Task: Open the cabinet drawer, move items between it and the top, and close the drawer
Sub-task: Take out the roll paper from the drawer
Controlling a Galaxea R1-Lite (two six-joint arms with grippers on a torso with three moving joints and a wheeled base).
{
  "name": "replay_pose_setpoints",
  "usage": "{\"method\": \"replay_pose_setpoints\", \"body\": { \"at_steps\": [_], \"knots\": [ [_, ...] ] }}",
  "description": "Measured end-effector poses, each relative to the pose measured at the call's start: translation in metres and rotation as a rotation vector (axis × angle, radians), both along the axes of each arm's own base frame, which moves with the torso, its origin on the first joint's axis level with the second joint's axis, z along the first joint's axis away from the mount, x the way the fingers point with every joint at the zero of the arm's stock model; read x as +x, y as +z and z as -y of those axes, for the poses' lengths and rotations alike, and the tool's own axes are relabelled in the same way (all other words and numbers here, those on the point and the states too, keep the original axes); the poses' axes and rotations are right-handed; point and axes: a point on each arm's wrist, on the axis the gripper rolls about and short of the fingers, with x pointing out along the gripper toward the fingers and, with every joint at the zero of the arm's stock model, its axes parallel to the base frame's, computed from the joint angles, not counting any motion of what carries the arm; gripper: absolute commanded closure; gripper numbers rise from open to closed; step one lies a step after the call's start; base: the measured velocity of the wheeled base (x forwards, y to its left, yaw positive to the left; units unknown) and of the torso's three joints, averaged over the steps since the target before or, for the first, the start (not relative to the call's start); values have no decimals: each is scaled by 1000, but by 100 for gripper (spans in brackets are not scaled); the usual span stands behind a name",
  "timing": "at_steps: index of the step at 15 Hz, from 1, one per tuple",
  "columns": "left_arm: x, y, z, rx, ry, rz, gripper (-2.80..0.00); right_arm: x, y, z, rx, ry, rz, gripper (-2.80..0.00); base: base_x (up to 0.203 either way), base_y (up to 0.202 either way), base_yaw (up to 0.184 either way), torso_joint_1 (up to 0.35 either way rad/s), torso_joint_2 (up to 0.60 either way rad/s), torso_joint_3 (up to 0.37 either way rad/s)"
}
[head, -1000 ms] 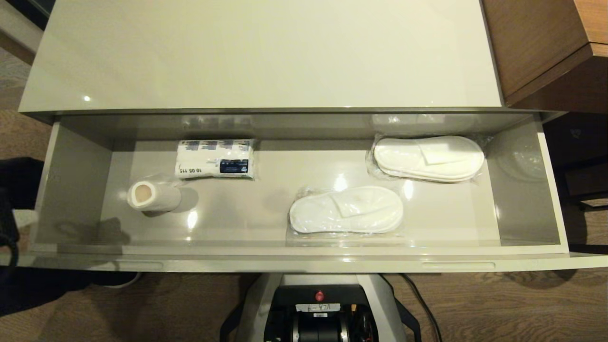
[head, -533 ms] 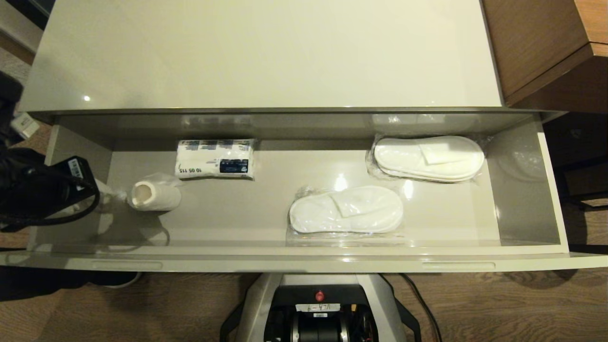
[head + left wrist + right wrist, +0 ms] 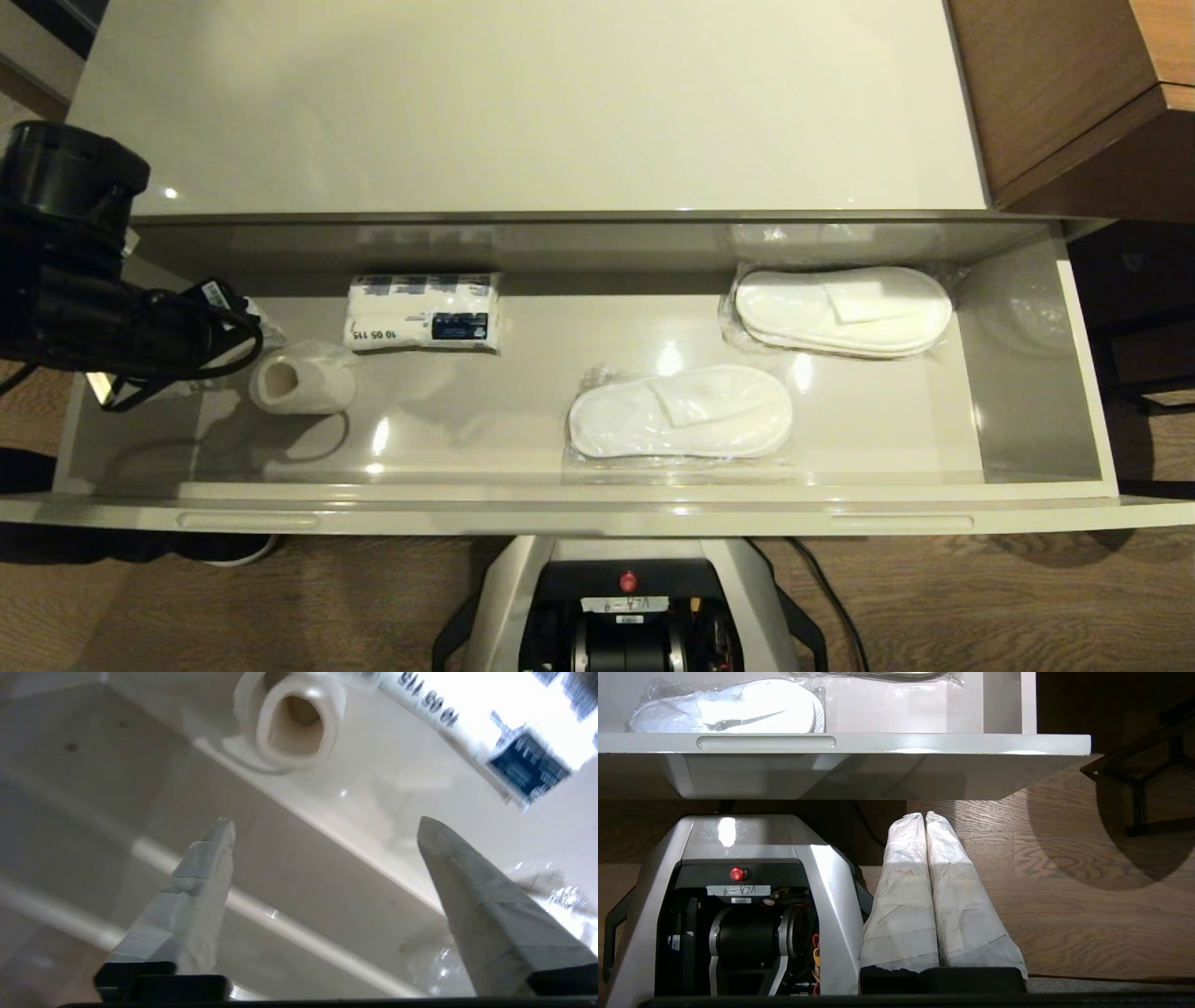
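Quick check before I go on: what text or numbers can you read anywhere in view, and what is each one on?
"10 05 115": on the white plastic-wrapped tissue pack in the beige-grey cabinet drawer, upside down from the head view.
Dark blue label on that pack: print too small to read.
Handwritten white tape strip on the robot's grey base: roughly "VLA-9", uncertain.
Barcode sticker on the left arm: unreadable.

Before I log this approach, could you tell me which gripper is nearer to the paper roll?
Left. The left gripper is open, just short of the paper roll; the right gripper hangs shut below the drawer front.
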Motion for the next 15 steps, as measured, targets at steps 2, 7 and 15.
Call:
{"method": "replay_pose_setpoints", "body": {
  "at_steps": [2, 7, 15],
  "knots": [
    [8, -8, -3, -24, 33, -22, -280, 0, 0, 0, 0, 0, 0, 0, 0, 0, 0, 0, 0, 0],
    [23, -24, -8, -105, 129, -58, -280, 0, 0, 0, 0, 0, 0, 0, 0, 0, 0, 0, 0, 0],
    [35, -27, -9, -191, 177, -47, -280, 0, 0, 0, 0, 0, 0, 0, 0, 0, 0, 0, 0, 0]
  ]
}}
